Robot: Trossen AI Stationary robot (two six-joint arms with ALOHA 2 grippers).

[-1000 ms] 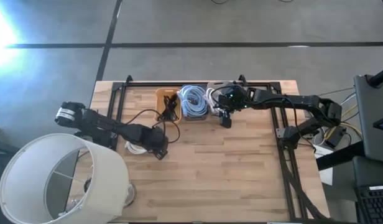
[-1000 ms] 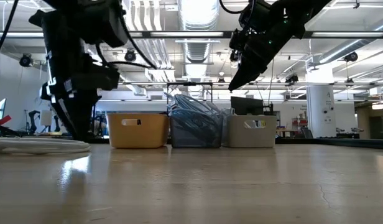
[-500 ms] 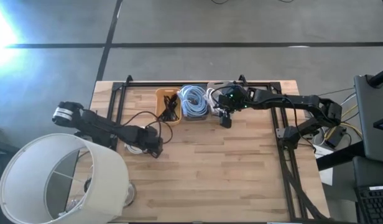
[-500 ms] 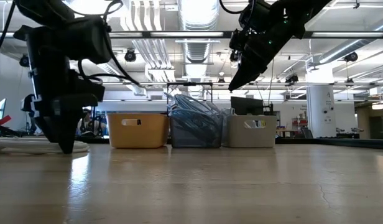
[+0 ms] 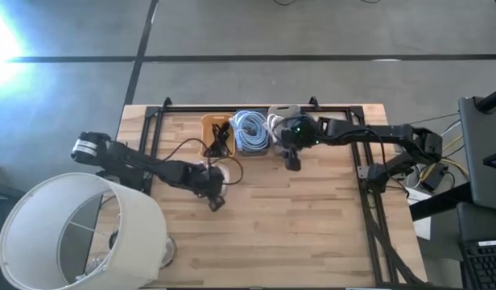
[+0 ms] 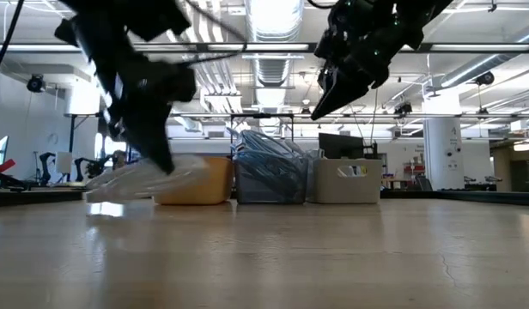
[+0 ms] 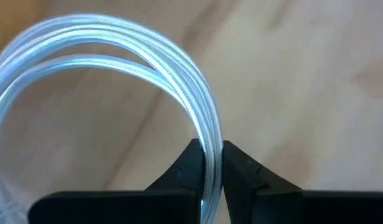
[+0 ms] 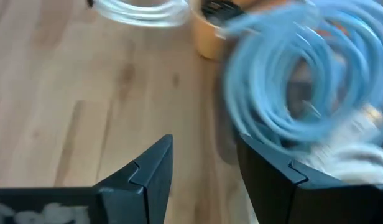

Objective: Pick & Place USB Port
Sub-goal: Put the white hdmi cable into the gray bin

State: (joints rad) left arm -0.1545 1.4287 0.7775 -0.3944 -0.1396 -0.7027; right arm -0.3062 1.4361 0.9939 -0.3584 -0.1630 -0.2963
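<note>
Left gripper (image 7: 207, 163), jaws pinching a coiled white cable (image 7: 117, 68), hangs above the surface (image 5: 312, 225); right gripper (image 8: 204, 168), jaws spread, hovers beside the far-edge bins (image 5: 252, 133).

Three bins (image 5: 252, 133) side by side at table (image 5: 312, 234) rear edge.

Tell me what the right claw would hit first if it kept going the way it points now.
Probably the bare wooden tabletop beside the blue cable coil. The right claw is open and empty, and nothing lies between its fingers. Depth is unclear, so it could brush the coil's bin.
</note>
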